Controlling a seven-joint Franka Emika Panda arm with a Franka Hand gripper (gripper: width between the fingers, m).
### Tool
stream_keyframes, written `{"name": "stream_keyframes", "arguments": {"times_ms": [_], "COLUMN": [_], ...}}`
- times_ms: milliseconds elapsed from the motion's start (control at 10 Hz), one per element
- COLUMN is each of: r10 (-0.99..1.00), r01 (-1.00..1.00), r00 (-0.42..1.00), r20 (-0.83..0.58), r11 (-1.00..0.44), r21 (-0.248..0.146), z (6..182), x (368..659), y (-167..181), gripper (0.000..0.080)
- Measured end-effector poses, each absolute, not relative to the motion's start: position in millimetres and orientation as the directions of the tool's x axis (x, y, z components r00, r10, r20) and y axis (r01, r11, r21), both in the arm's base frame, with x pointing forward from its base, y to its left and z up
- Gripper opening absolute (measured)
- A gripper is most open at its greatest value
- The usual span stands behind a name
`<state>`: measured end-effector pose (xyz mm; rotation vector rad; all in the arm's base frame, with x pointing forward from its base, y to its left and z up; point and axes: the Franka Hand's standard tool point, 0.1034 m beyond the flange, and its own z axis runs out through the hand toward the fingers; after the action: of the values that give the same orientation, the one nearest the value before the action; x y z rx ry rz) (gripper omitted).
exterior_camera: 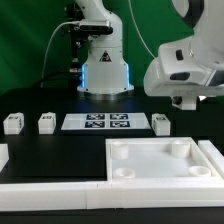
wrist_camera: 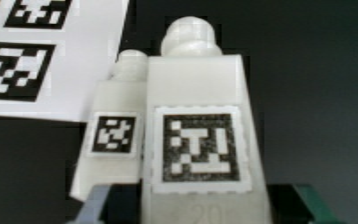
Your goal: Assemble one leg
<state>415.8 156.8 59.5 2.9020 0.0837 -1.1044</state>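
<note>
At the exterior view's left, two spare legs (exterior_camera: 12, 123) (exterior_camera: 46, 123) lay on the black table. The marker board (exterior_camera: 97, 122) lay further right, and a third leg (exterior_camera: 161, 123) sat just past its far end. The arm (exterior_camera: 185, 65) hung over that end, behind the tray (exterior_camera: 150, 147) with its corner sockets.

In the wrist view the gripper (wrist_camera: 194, 205) was narrow. Its fingers (wrist_camera: 108, 205) stood on either flank of the leg (wrist_camera: 194, 130) and appeared to clamp it, with the tag facing the camera and the threaded tip pointing away. A neighbour leg (wrist_camera: 119, 110), probably the third one, lay on the table below it. The held leg was off the table.

To do this step well, the leg should stay square in the jaws and be brought tip-first over one socket. The tip should be centred over the hole before it is pressed or turned.
</note>
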Motion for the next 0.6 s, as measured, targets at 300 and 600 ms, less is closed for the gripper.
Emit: {"name": "stream_keyframes", "arguments": {"times_ms": [300,600], "r10": [0.056,0.118], "r01": [0.052,0.111], "r00": [0.927,0.986], "r20": [-0.37,-0.114], "r11": [-0.998,-0.992], "r21": [-0.019,-0.059], "z": [61.2,67.8], "x": [423,430], "y": [161,150], "gripper": [0.0293,0.0293]}}
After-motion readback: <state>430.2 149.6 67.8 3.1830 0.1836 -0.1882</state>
